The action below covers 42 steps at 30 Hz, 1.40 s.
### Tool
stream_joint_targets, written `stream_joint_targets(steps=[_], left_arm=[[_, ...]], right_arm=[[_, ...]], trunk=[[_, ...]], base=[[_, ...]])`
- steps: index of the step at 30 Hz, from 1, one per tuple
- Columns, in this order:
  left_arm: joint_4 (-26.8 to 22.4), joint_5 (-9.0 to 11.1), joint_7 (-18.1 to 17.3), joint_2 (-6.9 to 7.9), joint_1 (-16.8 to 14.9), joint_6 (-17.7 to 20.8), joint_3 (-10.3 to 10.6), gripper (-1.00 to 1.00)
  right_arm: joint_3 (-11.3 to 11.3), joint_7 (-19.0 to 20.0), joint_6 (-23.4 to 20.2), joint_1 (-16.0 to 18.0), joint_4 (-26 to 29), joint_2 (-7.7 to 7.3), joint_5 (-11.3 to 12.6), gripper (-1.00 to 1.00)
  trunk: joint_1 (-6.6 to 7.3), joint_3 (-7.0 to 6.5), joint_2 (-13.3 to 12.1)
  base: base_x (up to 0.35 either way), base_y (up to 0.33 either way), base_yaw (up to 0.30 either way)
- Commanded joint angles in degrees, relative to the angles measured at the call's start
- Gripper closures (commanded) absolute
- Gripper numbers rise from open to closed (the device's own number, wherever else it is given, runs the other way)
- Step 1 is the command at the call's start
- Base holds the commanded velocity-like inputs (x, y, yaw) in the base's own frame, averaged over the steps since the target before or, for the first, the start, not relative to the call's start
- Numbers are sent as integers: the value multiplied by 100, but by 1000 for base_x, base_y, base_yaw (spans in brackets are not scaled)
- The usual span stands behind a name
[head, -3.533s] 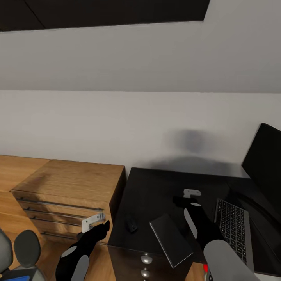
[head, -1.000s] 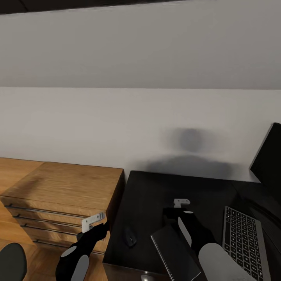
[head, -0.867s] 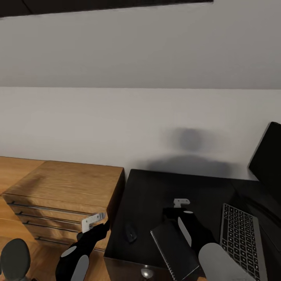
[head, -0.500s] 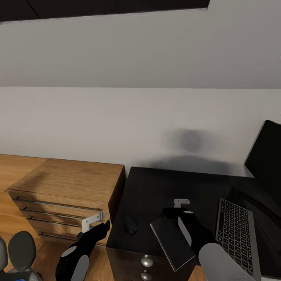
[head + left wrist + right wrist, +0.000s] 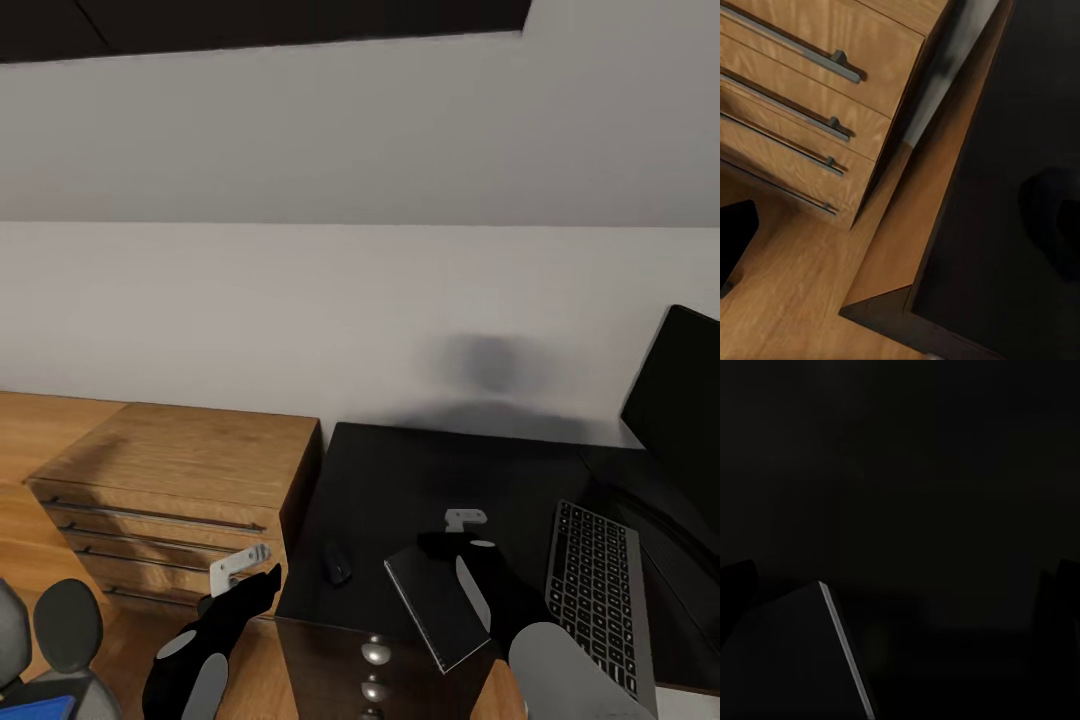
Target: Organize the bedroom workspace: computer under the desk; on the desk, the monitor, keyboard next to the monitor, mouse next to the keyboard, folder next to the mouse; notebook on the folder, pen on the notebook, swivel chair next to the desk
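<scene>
- The step in hand looks like gathering the desk items: the folder (image 5: 35, 708) shows as a bright-blue corner at the lower left edge of the head view, on the swivel chair (image 5: 62, 630), so moving it to the desk (image 5: 400, 480) is not yet done.
- The notebook (image 5: 435, 600) lies flat at the lower centre of the frame, overhanging the desk's front edge, just beside the right gripper (image 5: 462, 522).
- The mouse (image 5: 337, 563) sits left of the notebook near the front edge; the keyboard (image 5: 598, 590) lies at the lower right, with the monitor (image 5: 680, 400) standing behind it at the right edge.
- The left gripper (image 5: 240, 562) hangs at the lower left in front of the light-wood dresser (image 5: 170, 470), off the desk; its jaws seem wide open and empty, though the view is poor.
- Whether the right gripper's jaws are spread or pressed together I cannot tell; the wrist view is nearly black, showing a pale notebook edge (image 5: 844, 649).
- Next, I judge, the base must turn toward the chair so an arm can reach the folder.
- The desk top is glossy black beside a plain white wall (image 5: 300, 300); the floor (image 5: 130, 650) is wood.
</scene>
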<state>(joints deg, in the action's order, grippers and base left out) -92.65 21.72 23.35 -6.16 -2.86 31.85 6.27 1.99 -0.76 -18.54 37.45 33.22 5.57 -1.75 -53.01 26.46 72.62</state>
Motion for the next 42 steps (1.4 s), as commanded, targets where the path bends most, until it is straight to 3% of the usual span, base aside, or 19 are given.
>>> stream_joint_targets(steps=[1,32,39,42], left_arm=[[-8,60,55,1,-4,13,6,-100],[-7,72,55,1,-4,21,6,-100],[-7,69,55,1,-4,23,14,-100],[-7,69,55,1,-3,23,16,-100]], right_arm=[[29,-12,-53,-1,-185,5,17,-100],[29,-12,-48,0,-165,1,16,-100],[48,-7,-6,-1,103,-7,18,-100],[66,-4,-29,-10,545,-7,44,-100]], trunk=[[-1,7,3],[-1,7,3],[153,-118,-277],[219,-172,-398]], base=[[-11,0,0],[-46,0,0],[0,0,0],[0,0,0]])
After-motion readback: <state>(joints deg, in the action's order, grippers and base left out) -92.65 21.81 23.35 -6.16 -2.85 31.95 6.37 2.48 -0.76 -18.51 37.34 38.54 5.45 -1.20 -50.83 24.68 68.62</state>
